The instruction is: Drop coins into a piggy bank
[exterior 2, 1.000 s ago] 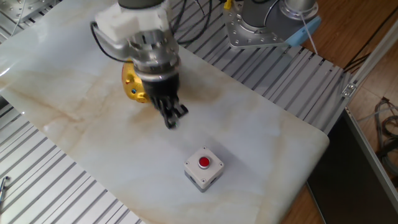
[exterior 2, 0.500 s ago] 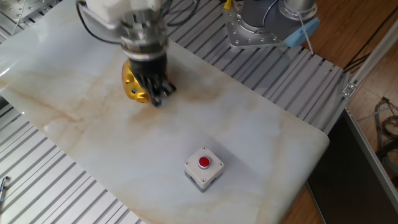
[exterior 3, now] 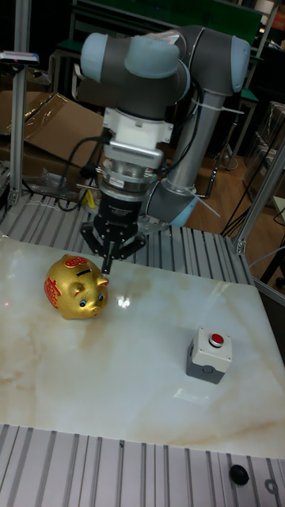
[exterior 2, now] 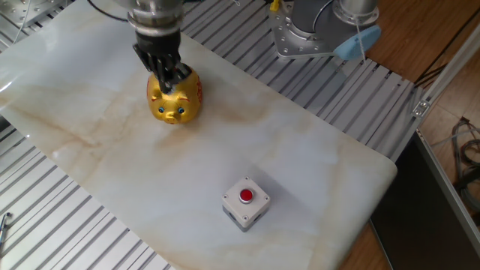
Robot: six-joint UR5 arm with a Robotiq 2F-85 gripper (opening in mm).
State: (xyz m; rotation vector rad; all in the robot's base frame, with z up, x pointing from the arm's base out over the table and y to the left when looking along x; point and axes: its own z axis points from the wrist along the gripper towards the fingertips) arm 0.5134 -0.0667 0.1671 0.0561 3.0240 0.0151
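The gold piggy bank (exterior 2: 178, 101) (exterior 3: 75, 287) stands upright at the back left of the marble table, snout toward the front. My gripper (exterior 2: 168, 78) (exterior 3: 106, 268) points straight down over its rear top. In the tall fixed view the tips sit just right of the pig's ear. The fingers are pinched together, with a small dark piece at their tips that looks like the coin, mostly hidden. The top slot is covered by the fingers in the fixed view.
A grey square box with a red button (exterior 2: 246, 201) (exterior 3: 210, 354) sits on the table toward the front right. The arm's base (exterior 2: 307, 30) stands on slatted aluminium rails behind the table. A small dark round knob (exterior 3: 236, 474) lies on the front rail.
The gripper has travelled from the middle of the table back and left, past the pig's side, and now hangs over the piggy bank's top. Its fingers stayed together.
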